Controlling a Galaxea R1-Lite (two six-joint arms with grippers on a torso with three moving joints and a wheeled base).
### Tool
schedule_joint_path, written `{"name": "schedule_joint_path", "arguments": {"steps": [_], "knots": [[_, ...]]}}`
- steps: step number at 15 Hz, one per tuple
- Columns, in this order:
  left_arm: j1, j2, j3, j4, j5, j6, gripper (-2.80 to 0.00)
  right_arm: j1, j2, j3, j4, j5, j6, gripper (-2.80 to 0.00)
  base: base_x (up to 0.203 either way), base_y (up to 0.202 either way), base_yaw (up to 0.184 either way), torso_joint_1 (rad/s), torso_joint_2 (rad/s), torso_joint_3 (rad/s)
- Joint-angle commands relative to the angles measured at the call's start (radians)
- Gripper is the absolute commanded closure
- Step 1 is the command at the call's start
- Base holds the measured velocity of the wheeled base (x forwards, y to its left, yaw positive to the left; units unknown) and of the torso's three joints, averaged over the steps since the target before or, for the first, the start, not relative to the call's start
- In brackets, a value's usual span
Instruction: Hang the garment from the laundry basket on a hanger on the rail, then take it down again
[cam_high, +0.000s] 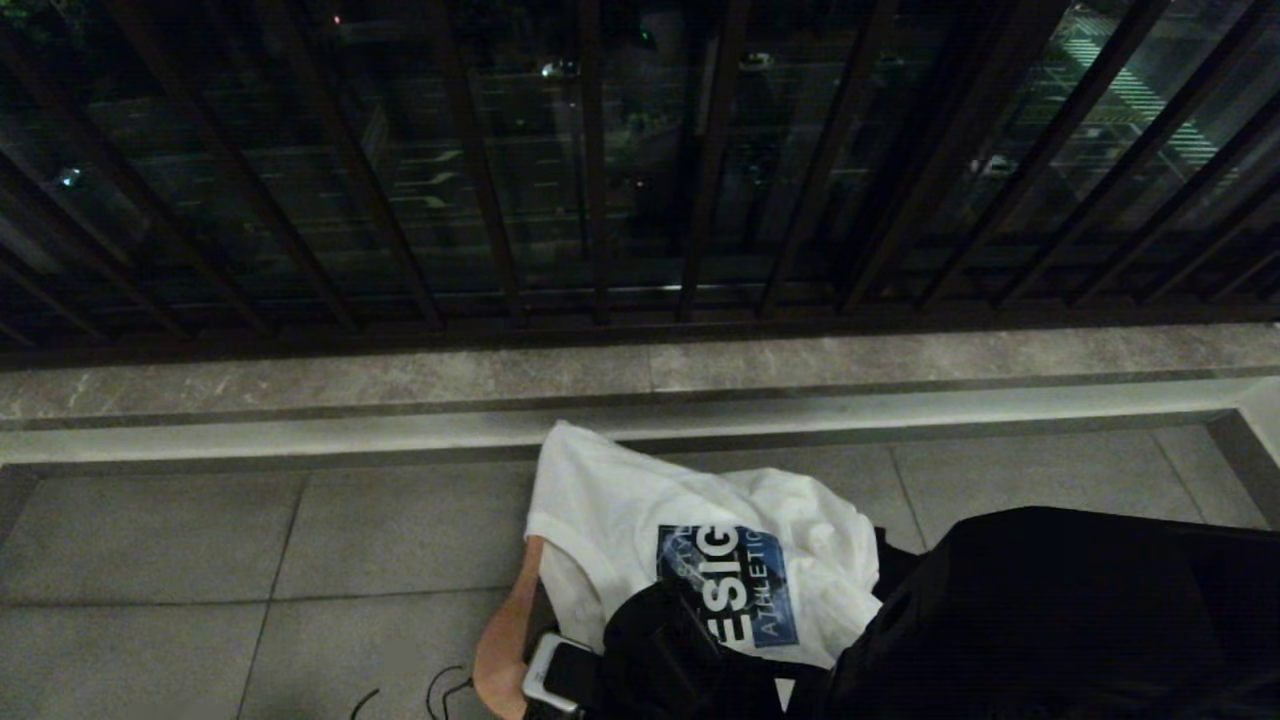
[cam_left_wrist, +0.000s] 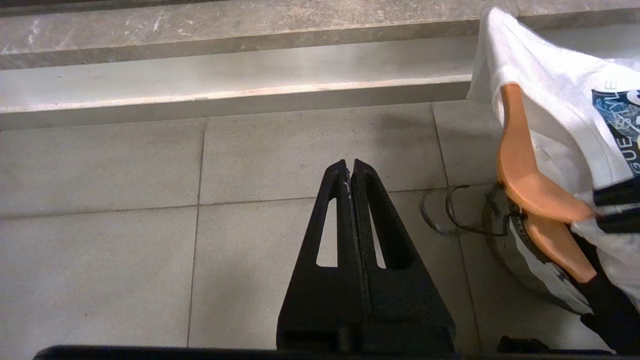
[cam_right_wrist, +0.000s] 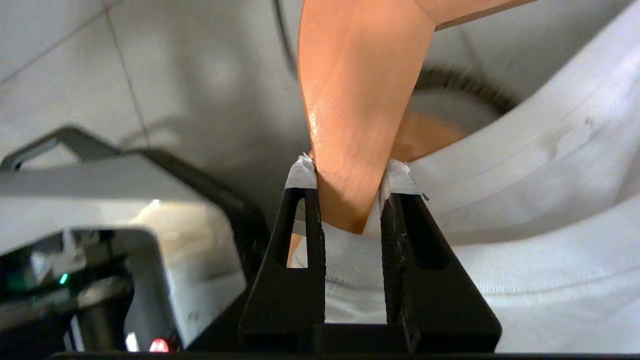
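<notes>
The garment (cam_high: 640, 500) is a white T-shirt with a blue print, draped over an orange wooden hanger (cam_high: 505, 630) low above the tiled floor. My right gripper (cam_right_wrist: 350, 175) is shut on the hanger (cam_right_wrist: 355, 100) at the free end of one arm, with the shirt's (cam_right_wrist: 550, 200) collar behind the fingers. The hanger's (cam_left_wrist: 520, 165) thin wire hook (cam_left_wrist: 460, 220) points away from the shirt (cam_left_wrist: 550, 75). Just beneath them lies the laundry basket's dark round rim (cam_left_wrist: 515, 235) (cam_right_wrist: 470, 85). My left gripper (cam_left_wrist: 350, 162) hangs shut and empty over bare tiles, to the left of the hanger. No clothes rail is in view.
A stone kerb (cam_high: 640, 390) runs across the floor beyond the shirt, with a dark barred balcony railing (cam_high: 600, 200) and glass behind it. Grey floor tiles (cam_high: 200, 580) spread out to the left. My right arm (cam_high: 1050, 620) fills the lower right of the head view.
</notes>
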Motion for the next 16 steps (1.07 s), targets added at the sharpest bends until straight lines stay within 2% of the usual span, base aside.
{"name": "schedule_joint_path", "arguments": {"steps": [1, 16], "knots": [[0.0, -0.001, 0.002, 0.0, 0.0, 0.001, 0.0, 0.003, 0.007, -0.016, -0.004, 0.0, -0.003, 0.0, 0.0, 0.0, 0.0, 0.0, 0.0, 0.0], [0.0, -0.001, 0.002, -0.001, 0.0, 0.0, 0.0, 0.05, 0.106, -0.107, -0.007, -0.021, -0.004, 0.0, 0.0, 0.0, 0.0, 0.0, 0.0, 0.0]]}}
